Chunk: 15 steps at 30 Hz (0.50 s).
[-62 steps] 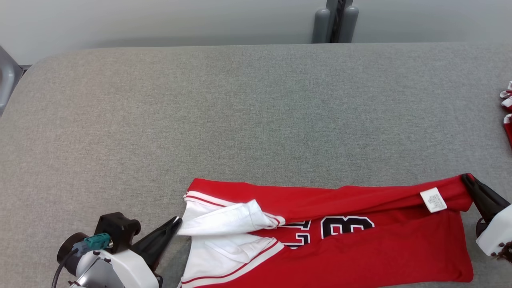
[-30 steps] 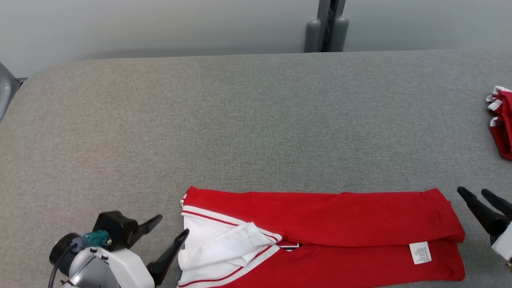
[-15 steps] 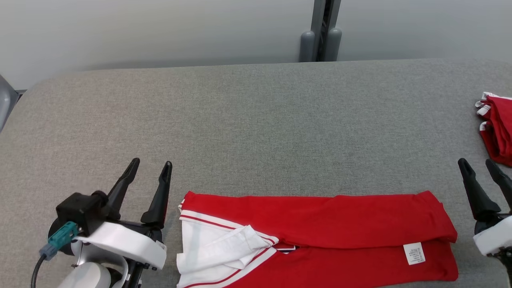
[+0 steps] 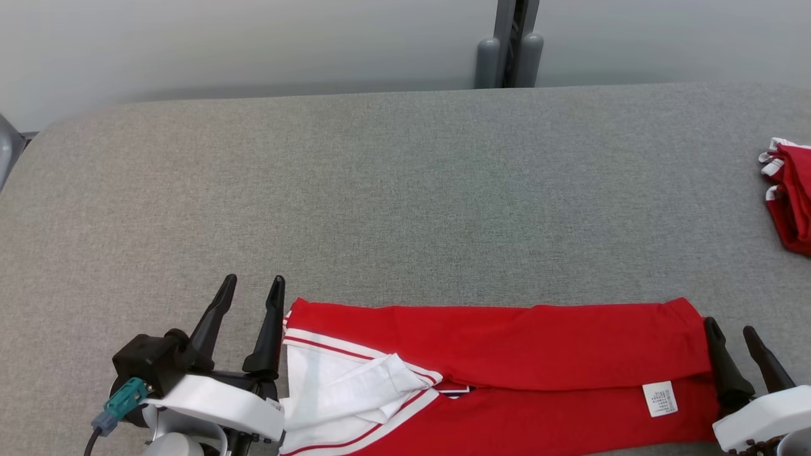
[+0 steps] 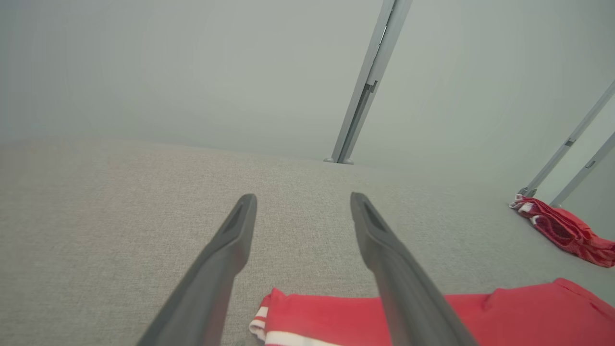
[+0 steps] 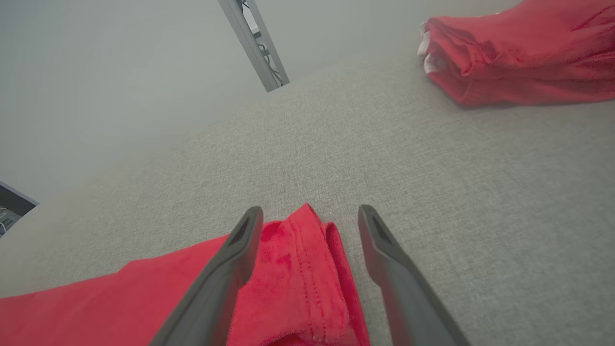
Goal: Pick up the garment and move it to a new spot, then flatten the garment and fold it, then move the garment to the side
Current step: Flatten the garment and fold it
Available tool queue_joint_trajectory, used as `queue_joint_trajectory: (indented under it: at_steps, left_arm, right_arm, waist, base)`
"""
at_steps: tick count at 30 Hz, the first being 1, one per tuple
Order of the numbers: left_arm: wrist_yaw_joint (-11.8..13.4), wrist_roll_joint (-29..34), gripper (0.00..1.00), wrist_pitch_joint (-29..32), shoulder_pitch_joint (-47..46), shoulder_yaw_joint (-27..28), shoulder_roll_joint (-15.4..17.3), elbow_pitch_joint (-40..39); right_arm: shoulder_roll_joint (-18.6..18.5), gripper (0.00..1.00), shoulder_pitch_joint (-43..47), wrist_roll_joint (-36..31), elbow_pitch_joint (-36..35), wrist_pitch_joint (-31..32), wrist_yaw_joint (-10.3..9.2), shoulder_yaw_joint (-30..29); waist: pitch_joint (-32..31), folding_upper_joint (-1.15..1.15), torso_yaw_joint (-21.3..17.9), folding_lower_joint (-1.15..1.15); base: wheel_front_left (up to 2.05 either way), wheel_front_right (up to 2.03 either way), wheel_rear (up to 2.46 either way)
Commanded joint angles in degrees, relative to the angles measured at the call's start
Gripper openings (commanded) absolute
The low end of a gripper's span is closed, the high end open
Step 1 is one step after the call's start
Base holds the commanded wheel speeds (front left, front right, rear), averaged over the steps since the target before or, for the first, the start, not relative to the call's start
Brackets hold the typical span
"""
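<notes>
Head view: your red jersey (image 4: 507,354) lies folded lengthwise along the near edge of the grey padded table (image 4: 405,190), with the white-trimmed collar end toward your left and the white care label (image 4: 659,399) near the right end. Part of a black number peeks out under the fold, too little to read.

Your left gripper (image 4: 253,279) sits just beside the collar end with its fingers spread wide and nothing between them. Its inner finger is right at the cloth edge; you can't tell if it touches.

Your right gripper (image 4: 729,325) is at the jersey's right end, also spread wide. In the right wrist view the folded red corner lies between its two fingers, not pinched.

A second red-and-white garment (image 4: 792,196) is bunched at the far right, well apart from the jersey. A grey post (image 4: 510,44) stands behind the table.
</notes>
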Motion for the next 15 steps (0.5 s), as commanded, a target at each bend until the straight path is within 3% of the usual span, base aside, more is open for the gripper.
queue_joint_trajectory:
  at_steps: [1,15]
  left_arm:
    - [-0.55,0.71,1.0,-0.27,-0.42,0.01,0.26,0.3]
    - [-2.66,2.73,1.0,-0.29,-1.44,0.27,-0.86,2.88]
  right_arm:
    - [0.27,1.0,-0.71,0.51,0.99,-0.79,-0.02,0.07]
    - [0.69,1.0,-4.41,7.84,14.15,-3.58,-0.02,4.77]
  waist:
    - [0.37,0.0,0.11,0.0]
    - [0.77,0.0,0.84,0.0]
  base:
    - [0.0,0.0,0.0]
    - [0.0,0.0,0.0]
